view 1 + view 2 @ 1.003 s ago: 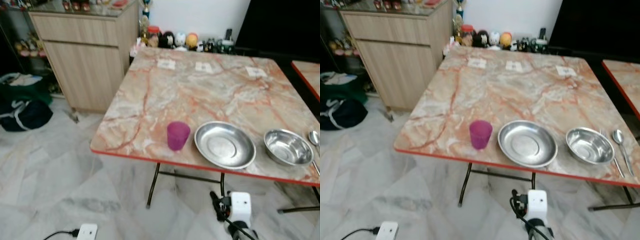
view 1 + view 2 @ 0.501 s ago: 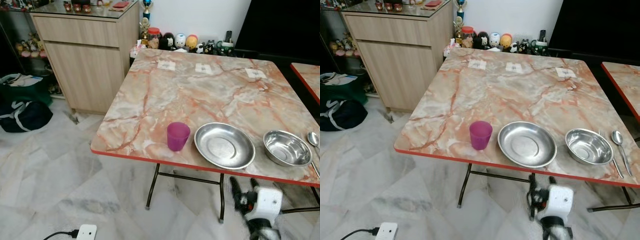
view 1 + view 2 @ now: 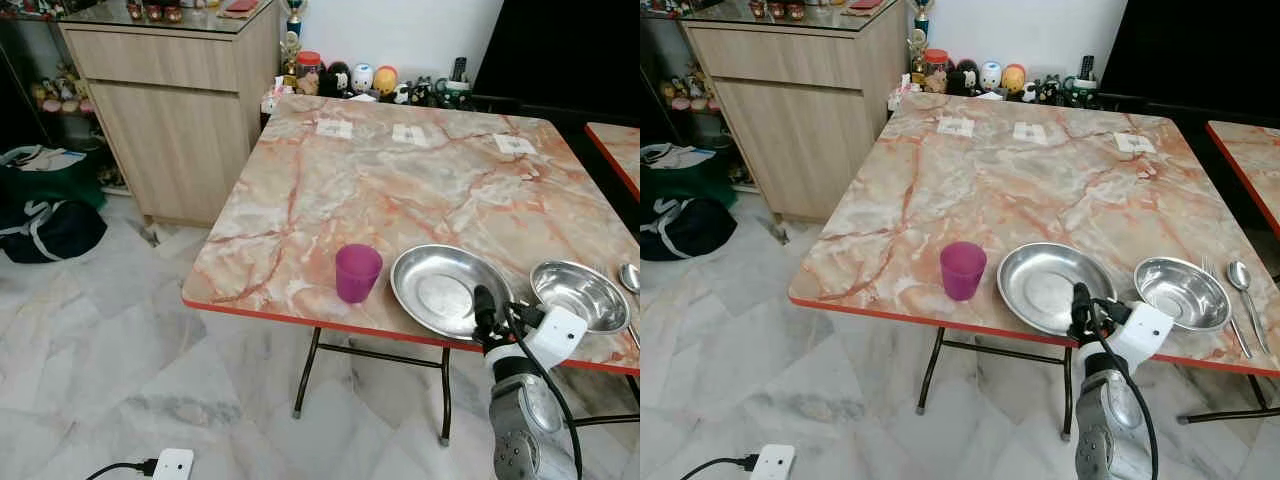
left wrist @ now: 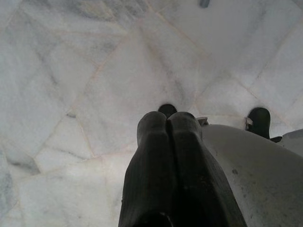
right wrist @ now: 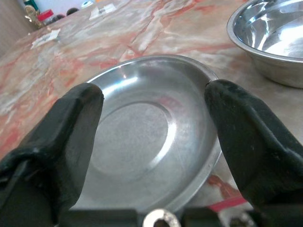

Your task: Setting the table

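Risen from below the table, the right hand [image 5: 151, 118], open, faces the steel plate [image 5: 142, 132].

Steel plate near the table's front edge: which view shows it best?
The right wrist view: the steel plate lies close up between the right gripper's open fingers. Both eye views show it whole but smaller, between the purple cup and the steel bowl, partly overlapped by the gripper.

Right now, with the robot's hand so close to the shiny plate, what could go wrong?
1. The steel plate lies near the table's red edge; the right gripper, fingers open around its near rim, might nudge it off.
2. The purple cup stands just beside the plate; a sliding plate could tip it.
3. The steel bowl lies close on the other side and could get bumped.
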You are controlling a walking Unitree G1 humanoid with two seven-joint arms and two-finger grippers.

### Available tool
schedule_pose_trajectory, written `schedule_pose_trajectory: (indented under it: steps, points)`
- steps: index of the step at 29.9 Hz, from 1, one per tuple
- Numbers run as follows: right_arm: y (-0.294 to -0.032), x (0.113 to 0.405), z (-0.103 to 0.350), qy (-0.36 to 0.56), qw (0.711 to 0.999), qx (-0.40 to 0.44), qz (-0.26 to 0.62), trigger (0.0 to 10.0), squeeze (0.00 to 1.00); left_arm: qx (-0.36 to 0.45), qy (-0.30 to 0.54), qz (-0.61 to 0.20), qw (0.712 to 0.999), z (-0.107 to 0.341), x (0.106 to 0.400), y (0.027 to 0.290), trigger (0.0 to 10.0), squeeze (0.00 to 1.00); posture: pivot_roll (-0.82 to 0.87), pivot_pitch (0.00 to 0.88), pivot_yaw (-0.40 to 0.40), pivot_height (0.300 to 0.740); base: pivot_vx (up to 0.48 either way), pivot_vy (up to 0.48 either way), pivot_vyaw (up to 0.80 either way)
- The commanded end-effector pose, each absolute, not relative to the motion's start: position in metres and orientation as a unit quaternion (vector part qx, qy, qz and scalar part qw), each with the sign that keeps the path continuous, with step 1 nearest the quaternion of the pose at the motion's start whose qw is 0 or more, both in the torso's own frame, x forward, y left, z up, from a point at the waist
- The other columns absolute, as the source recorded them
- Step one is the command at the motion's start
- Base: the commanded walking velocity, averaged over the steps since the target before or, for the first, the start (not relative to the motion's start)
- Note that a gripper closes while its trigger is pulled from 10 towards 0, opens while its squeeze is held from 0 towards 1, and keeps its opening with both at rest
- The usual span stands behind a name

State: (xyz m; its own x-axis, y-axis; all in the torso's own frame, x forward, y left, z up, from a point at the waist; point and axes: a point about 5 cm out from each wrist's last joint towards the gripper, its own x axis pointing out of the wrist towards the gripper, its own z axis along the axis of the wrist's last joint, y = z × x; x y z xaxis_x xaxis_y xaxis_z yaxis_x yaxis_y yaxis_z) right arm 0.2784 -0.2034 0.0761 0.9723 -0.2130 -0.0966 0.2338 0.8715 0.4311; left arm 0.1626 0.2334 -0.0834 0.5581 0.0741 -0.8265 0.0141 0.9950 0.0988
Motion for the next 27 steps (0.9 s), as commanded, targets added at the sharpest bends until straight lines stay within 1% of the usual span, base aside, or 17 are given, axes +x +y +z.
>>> schedule_pose_trajectory:
  steps: [1,2,3,9,13,20,23,27]
  points:
    - [-0.207,0.279,0.073,0.037,0.96,0.241,-0.137,10.0,1.0,0.054,0.485,0.014,0.873,-0.087,0.154,0.235,10.0,0.0,0.05,0.019,-0.069,0.74,0.0,0.0,0.0]
    - [-0.209,0.28,0.074,0.035,0.959,0.242,-0.141,10.0,0.04,0.054,0.485,0.015,0.873,-0.087,0.154,0.235,10.0,0.0,0.05,0.019,-0.069,0.74,0.0,0.0,0.0]
    - [-0.211,0.282,0.077,0.03,0.958,0.241,-0.15,10.0,0.0,0.055,0.485,0.015,0.872,-0.087,0.154,0.235,10.0,0.0,0.05,0.019,-0.068,0.74,0.0,0.0,0.0]
    - [-0.223,0.287,0.084,0.029,0.954,0.24,-0.176,10.0,0.0,0.057,0.487,0.013,0.871,-0.087,0.154,0.236,10.0,0.0,0.04,0.019,-0.066,0.74,0.0,0.0,0.0]
    - [-0.228,0.293,0.079,0.065,0.952,0.234,-0.184,10.0,0.0,0.058,0.487,0.011,0.872,-0.087,0.154,0.235,10.0,0.0,0.05,0.02,-0.068,0.74,0.0,0.0,0.0]
    - [-0.234,0.302,0.079,0.076,0.936,0.272,-0.211,10.0,0.0,0.06,0.489,0.01,0.87,-0.087,0.153,0.235,10.0,0.0,0.05,0.019,-0.068,0.74,0.0,0.0,0.0]
    - [-0.236,0.304,0.076,0.094,0.937,0.263,-0.211,10.0,0.0,0.06,0.491,0.011,0.869,-0.088,0.152,0.235,10.0,0.0,0.05,0.02,-0.068,0.74,0.0,0.0,0.0]
    - [-0.235,0.308,0.074,0.096,0.92,0.311,-0.217,10.0,0.0,0.06,0.492,0.013,0.869,-0.088,0.151,0.236,10.0,0.0,0.06,0.023,-0.069,0.74,0.0,0.0,0.0]
